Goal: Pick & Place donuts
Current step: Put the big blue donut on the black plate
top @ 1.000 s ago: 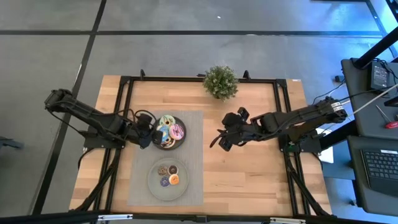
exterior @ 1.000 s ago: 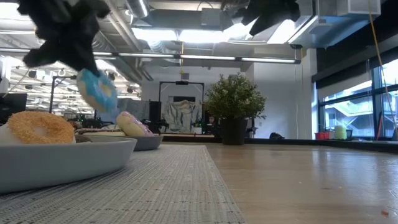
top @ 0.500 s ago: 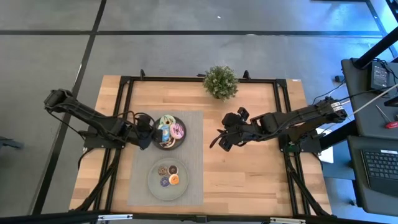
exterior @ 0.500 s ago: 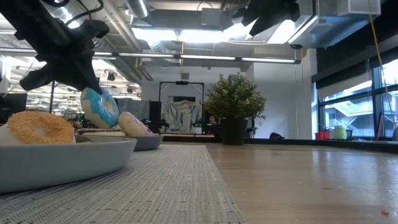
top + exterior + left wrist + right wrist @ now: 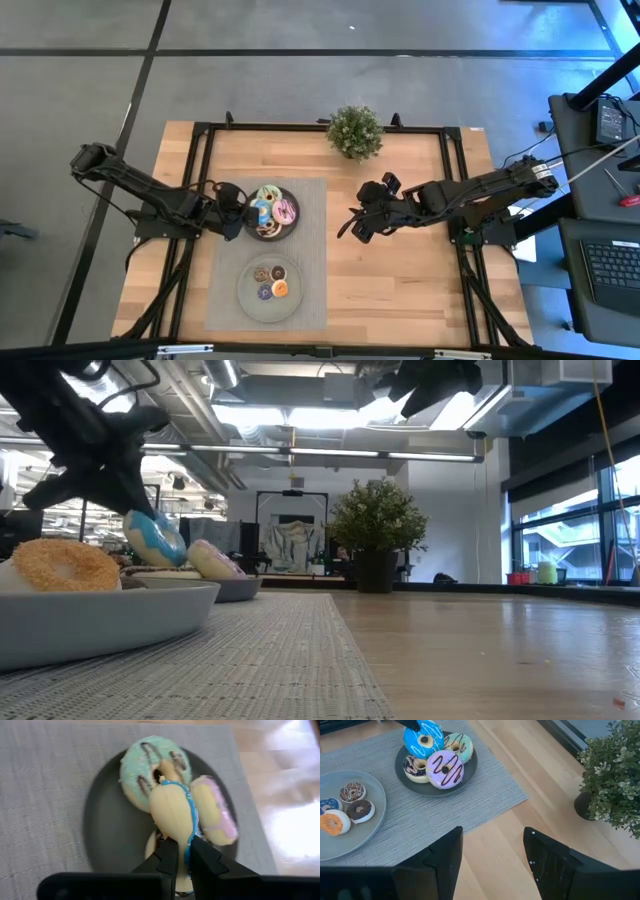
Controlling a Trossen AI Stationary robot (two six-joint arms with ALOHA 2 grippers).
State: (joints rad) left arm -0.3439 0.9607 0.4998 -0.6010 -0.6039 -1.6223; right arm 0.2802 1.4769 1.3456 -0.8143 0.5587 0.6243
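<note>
A dark plate [image 5: 289,228] on the grey mat holds the green donut [image 5: 150,762], the pink-striped donut [image 5: 215,815] and the chocolate-white donut [image 5: 413,768]. The blue donut [image 5: 175,812] stands on edge among them, in my left gripper [image 5: 184,857], which is shut on it at the plate's left side [image 5: 236,207]. The lighter plate [image 5: 248,298] nearer the front carries the mini donuts, among them the orange one [image 5: 331,823] and a dark brown one [image 5: 360,810]. My right gripper [image 5: 492,865] is open and hovers over bare wood right of the mat [image 5: 358,226]. My left gripper pinches the blue donut by its rim [image 5: 179,840] between the two fingers [image 5: 167,860], across the ring's thickness. It comes slanting down from the table's left side. The donut [image 5: 155,538] stands on edge, tilted, just over the dark plate; whether it touches the other donuts I cannot tell.
A small potted plant [image 5: 354,131] stands at the far edge of the table. The grey mat [image 5: 312,250] lies under both plates. Bare wood [image 5: 400,280] stretches to the right of the mat, under and in front of my right arm.
My left gripper has come down toward the dark plate and drawn slightly toward the table's left edge, still shut on the blue donut. The donut has dropped from well above the plate to just over it, among the others. My right arm has kept still.
</note>
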